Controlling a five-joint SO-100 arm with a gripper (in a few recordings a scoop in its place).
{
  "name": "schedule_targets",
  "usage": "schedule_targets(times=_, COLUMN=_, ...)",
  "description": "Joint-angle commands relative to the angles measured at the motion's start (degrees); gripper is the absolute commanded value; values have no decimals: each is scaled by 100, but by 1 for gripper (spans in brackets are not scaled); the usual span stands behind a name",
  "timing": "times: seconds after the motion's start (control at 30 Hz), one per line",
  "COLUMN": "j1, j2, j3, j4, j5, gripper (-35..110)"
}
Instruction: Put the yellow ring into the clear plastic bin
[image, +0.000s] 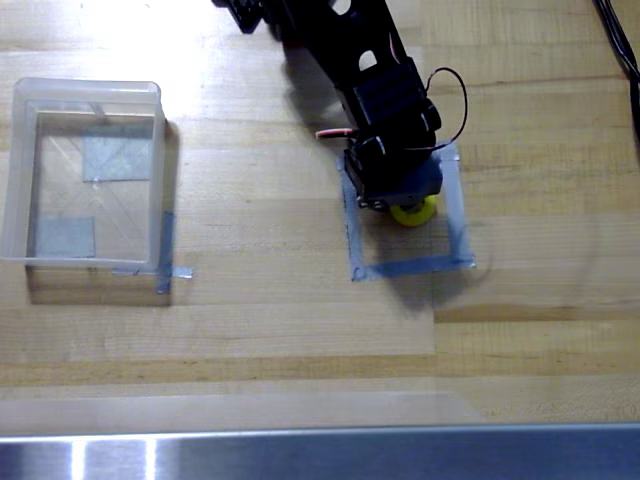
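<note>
wood table (300, 330) | clear plastic bin (20, 170) left | grey tape square (415, 268) centre | yellow ring (415, 212) inside it

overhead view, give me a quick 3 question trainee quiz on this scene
1. True or false: the yellow ring already lies inside the clear plastic bin.
2. In the overhead view, the bin sits on which side of the grey tape square? A) left B) right C) below
3. What partly covers the ring from above?

Key
1. False: it sits inside the tape square, far from the bin.
2. A
3. The arm's gripper, right over it; whether its jaws are open or shut cannot be told.
</note>
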Motion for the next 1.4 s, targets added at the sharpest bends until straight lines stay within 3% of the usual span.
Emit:
schedule_targets(times=0.0, j1=-62, j2=580, j3=141, j4=185, j5=9, gripper=1)
schedule_targets(times=0.2, j1=0, j2=1740, j3=439, j4=334, j5=-9, gripper=1)
schedule_targets(times=0.37, j1=571, j2=3217, j3=369, j4=1195, j5=-53, gripper=1)
schedule_targets(times=0.47, j1=1336, j2=3964, j3=202, j4=1723, j5=-369, gripper=1)
schedule_targets(times=0.63, j1=3507, j2=4491, j3=-132, j4=2136, j5=-1362, gripper=1)
schedule_targets(times=0.93, j1=6618, j2=3445, j3=-633, j4=2065, j5=-2426, gripper=1)
schedule_targets(times=1.37, j1=7831, j2=1090, j3=-870, j4=668, j5=-2479, gripper=1)
